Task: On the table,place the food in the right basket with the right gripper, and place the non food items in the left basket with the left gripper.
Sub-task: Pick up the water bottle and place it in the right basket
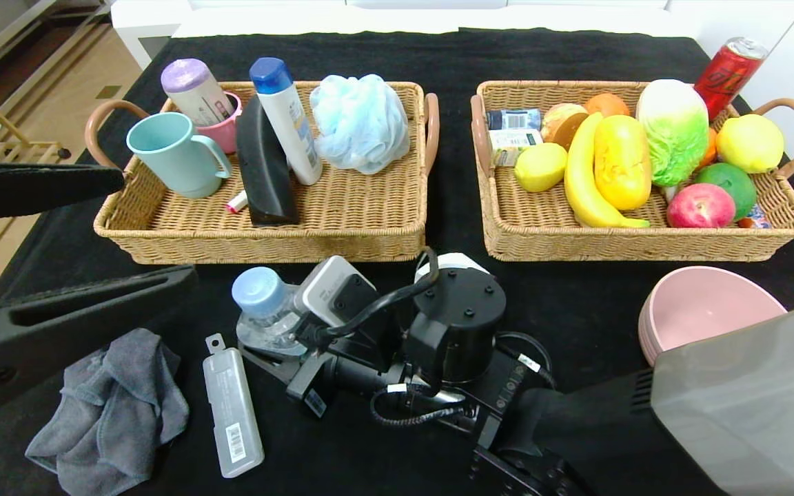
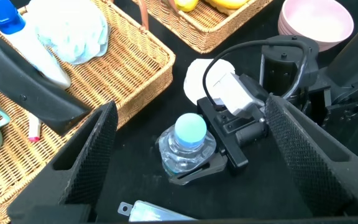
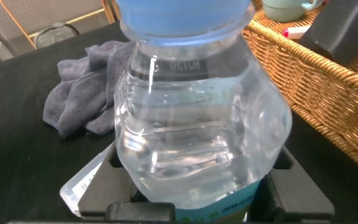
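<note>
Near the worktop's (image 1: 576, 303) front, between the baskets and the grey cloth (image 1: 111, 406), our right tool (image 1: 266, 344) has its fingers pinched on the upright water bottle (image 1: 262, 303). We lift straight up, clear the right basket's (image 1: 645, 241) front rim, and set the bottle into a gap beside the lemon (image 1: 540, 167). Our left tool (image 1: 38, 262) waits spread wide at the left edge.

No wording can be read with certainty. The red can (image 1: 729, 74), beyond the right claw (image 1: 266, 351) in the right basket, carries dark script too small to make out. The clear flat case (image 1: 232, 412) just beside that claw bears a barcode sticker, digits illegible.
</note>
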`<action>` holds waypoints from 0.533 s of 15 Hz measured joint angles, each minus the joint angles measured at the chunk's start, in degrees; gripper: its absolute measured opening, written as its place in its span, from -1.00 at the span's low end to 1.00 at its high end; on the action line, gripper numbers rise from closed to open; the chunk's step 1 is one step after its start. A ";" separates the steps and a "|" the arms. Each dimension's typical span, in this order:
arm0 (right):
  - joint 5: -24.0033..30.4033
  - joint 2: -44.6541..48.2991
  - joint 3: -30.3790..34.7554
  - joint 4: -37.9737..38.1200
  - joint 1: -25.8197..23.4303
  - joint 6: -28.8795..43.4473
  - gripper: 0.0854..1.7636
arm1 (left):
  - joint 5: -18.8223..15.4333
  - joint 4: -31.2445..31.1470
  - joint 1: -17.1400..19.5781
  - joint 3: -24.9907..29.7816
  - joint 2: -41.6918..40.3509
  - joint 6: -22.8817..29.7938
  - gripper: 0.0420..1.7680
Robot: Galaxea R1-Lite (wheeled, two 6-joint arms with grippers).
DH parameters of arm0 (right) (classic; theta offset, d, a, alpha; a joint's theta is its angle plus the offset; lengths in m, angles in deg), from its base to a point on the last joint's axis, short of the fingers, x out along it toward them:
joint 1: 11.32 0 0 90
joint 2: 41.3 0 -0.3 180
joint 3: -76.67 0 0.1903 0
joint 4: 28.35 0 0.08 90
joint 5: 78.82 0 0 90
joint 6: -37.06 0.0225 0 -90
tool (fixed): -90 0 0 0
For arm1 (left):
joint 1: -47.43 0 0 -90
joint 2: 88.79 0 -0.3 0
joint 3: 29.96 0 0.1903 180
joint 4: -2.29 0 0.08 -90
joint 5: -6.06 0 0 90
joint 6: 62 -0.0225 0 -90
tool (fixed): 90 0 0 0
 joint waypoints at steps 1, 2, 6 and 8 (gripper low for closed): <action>0.00 0.09 0.09 -1.02 0.13 0.27 -0.04 | 0.00 0.00 0.00 0.00 0.06 0.11 0.94; 0.05 0.28 0.28 -1.60 0.28 0.46 -0.04 | 0.00 0.05 -0.05 0.02 0.16 0.74 0.94; 0.07 1.82 1.41 -1.74 0.02 1.29 -0.04 | 0.13 1.80 0.00 0.02 0.11 1.35 0.94; 0.02 3.44 2.22 -1.79 -0.24 2.36 -0.04 | 0.13 2.07 0.00 0.20 0.11 1.35 0.94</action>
